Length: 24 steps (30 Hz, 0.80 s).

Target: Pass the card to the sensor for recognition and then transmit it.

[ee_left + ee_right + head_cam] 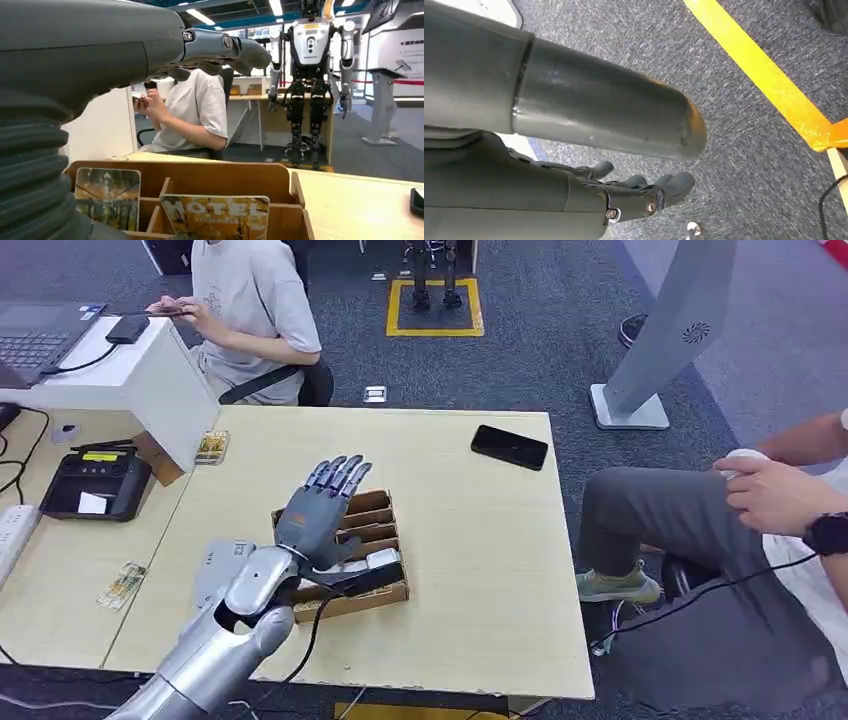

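Note:
My left hand [318, 515] hovers over a brown slotted card box [362, 602] in the middle of the light wooden table [470, 540], fingers stretched out and apart, holding nothing. In the left wrist view its fingers [225, 49] reach out above the box [225, 177], where two picture cards stand upright: one [107, 197] close to the wrist and one printed "HOTEL" [215, 217] beside it. A black card sensor terminal [95, 483] sits on the adjoining desk to the left. My right hand [624, 192] hangs over grey carpet with loosely extended fingers and nothing in it.
A black phone [510, 447] lies at the table's far right. Loose cards lie at the left edge [125, 585] and far left corner [212, 447]. One person [250, 300] sits behind the table, another [780, 490] at the right. A white partition [150, 380] stands by the sensor.

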Available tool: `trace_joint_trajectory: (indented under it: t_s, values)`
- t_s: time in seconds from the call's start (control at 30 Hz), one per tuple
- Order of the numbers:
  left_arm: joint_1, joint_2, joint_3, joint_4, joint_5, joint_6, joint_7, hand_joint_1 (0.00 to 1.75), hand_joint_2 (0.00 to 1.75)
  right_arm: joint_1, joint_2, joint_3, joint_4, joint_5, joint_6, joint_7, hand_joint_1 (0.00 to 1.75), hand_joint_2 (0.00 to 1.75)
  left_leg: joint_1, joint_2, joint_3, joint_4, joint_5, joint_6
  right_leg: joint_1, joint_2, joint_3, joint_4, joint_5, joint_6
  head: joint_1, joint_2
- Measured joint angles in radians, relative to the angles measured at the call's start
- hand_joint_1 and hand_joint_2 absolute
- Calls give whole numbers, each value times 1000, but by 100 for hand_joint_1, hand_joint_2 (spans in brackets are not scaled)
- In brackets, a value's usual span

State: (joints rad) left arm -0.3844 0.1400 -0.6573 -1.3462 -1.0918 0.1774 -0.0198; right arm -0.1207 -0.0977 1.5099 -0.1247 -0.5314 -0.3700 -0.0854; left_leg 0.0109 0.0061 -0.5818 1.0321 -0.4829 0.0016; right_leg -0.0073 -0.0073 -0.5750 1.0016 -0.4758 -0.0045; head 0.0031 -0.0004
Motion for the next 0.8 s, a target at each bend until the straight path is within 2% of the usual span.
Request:
trace_joint_trajectory:
  t_s: [0.27,0.4,0.7,0.8]
  values:
    - [-5,-2,7,29,1,-25,-10,0,175,1,0,3,0,-2,-1,1,0,0,0,0,0,0,0,0,0,0,0,0,0,0,0,0]
    - [-21,5,9,37,52,-73,-43,0,175,0,0,8,0,-8,-1,0,0,0,0,0,0,0,0,0,0,-1,0,0,0,0,0,0]
    - [-27,21,11,38,102,-95,-67,0,175,2,0,15,0,-7,-2,-3,0,0,0,0,0,0,0,0,0,-1,0,0,0,0,0,0]
    - [-30,27,11,32,164,-118,-93,0,175,2,0,16,0,-11,-3,-7,0,0,0,0,0,0,0,0,0,-1,0,0,0,0,0,0]
